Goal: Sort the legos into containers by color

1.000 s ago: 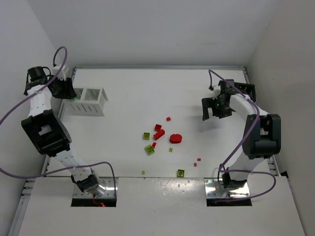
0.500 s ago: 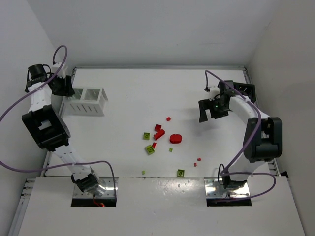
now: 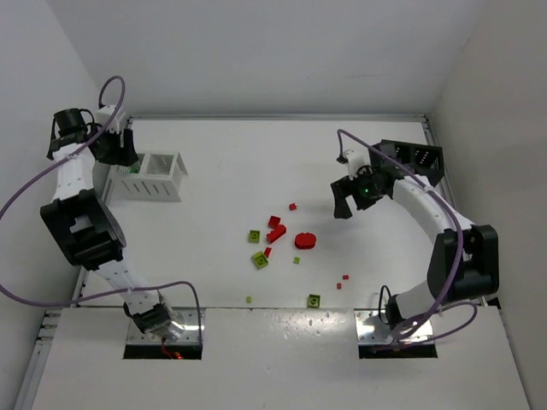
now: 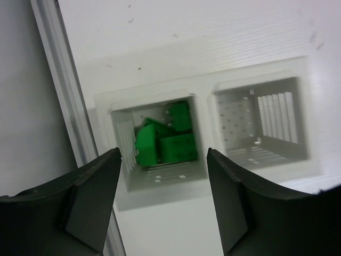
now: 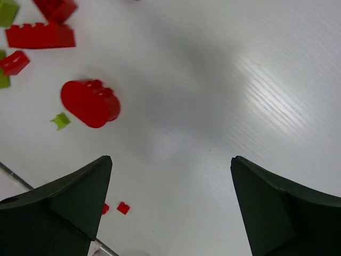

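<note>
The white slatted bin [image 3: 152, 177] stands at the far left. In the left wrist view its left compartment holds green bricks [image 4: 165, 141], and the right compartment of the bin [image 4: 205, 101] looks empty. My left gripper [image 3: 123, 154] hovers over it, open and empty [image 4: 162, 205]. The black bin [image 3: 416, 159] stands at the far right. My right gripper [image 3: 344, 205] is open and empty [image 5: 170, 208] above bare table to its left. A flat round red piece [image 3: 305, 241] [image 5: 90, 103], red bricks [image 3: 275, 229] [image 5: 40, 36] and yellow-green bricks [image 3: 260, 260] lie mid-table.
Another yellow-green brick [image 3: 314, 300] lies near the front edge. Tiny red bits [image 3: 344, 278] [image 5: 123, 208] lie right of it, and one [image 3: 293, 206] behind the pile. A metal rail [image 4: 64, 80] runs along the table's left edge beside the white bin.
My right gripper has moved left, away from the black bin and toward the pile. My left gripper has shifted a little over the white bin.
</note>
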Robot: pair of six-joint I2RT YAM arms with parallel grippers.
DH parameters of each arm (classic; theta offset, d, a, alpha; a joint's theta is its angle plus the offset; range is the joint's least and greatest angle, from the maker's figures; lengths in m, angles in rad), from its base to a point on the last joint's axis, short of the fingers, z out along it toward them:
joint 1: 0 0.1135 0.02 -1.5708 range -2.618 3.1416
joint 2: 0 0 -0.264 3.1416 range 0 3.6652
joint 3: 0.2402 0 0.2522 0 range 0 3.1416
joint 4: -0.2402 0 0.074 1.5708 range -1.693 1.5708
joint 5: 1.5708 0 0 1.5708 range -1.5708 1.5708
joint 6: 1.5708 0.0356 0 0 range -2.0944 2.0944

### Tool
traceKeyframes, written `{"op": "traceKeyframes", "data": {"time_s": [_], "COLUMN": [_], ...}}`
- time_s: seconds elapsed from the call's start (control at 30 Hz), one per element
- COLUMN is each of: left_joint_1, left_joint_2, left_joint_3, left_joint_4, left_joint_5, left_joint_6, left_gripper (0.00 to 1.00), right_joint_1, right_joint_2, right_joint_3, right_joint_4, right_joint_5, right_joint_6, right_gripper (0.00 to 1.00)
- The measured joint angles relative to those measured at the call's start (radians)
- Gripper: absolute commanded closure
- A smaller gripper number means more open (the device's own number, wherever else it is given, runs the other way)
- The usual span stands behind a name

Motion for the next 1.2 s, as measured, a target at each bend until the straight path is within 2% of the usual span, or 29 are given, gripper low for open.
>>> {"op": "traceKeyframes", "data": {"time_s": [0.17,0.27,0.4,0.57,0.8,0.9,0.93,1.0,1.03,1.13,1.2], "left_joint_1": [-0.066,-0.157,-0.287,-0.354,-0.383,-0.425,-0.442,-0.475,-0.494,-0.564,-0.629], "left_joint_2": [-0.223,-0.388,-0.532,-0.584,-0.675,-0.753,-0.77,-0.797,-0.806,-0.816,-0.811], "left_joint_3": [-0.098,-0.182,-0.312,-0.505,-0.647,-0.687,-0.695,-0.711,-0.721,-0.748,-0.755], "left_joint_4": [-0.011,-0.048,-0.086,-0.139,-0.145,-0.144,-0.143,-0.14,-0.135,-0.137,-0.139], "left_joint_5": [0.042,0.07,0.12,0.144,0.183,0.189,0.19,0.19,0.188,0.182,0.166], "left_joint_6": [0.024,0.062,0.086,0.06,0.035,0.033,0.032,0.032,0.036,0.047,0.058], "left_gripper": [0.27,0.26,0.26,0.27,0.27,0.27,0.27,0.27,0.27,0.26,0.26], "right_joint_1": [0.177,0.289,0.383,0.436,0.465,0.474,0.476,0.482,0.483,0.484,0.479], "right_joint_2": [-0.001,0.019,0.084,0.175,0.254,0.303,0.312,0.327,0.328,0.328,0.323], "right_joint_3": [-0.022,-0.027,-0.034,-0.036,-0.027,-0.01,-0.006,0.002,0.004,0.008,0.008], "right_joint_4": [-0.006,-0.005,0.016,0.044,0.102,0.125,0.127,0.134,0.141,0.147,0.143], "right_joint_5": [0.001,0.022,0.046,0.09,0.151,0.167,0.172,0.18,0.18,0.18,0.174], "right_joint_6": [-0.046,-0.077,-0.11,-0.141,-0.164,-0.167,-0.169,-0.176,-0.172,-0.167,-0.14], "right_gripper": [0.07,0.07,0.07,0.06,0.05,0.15,0.32,0.5,0.66,0.91,0.93]}}
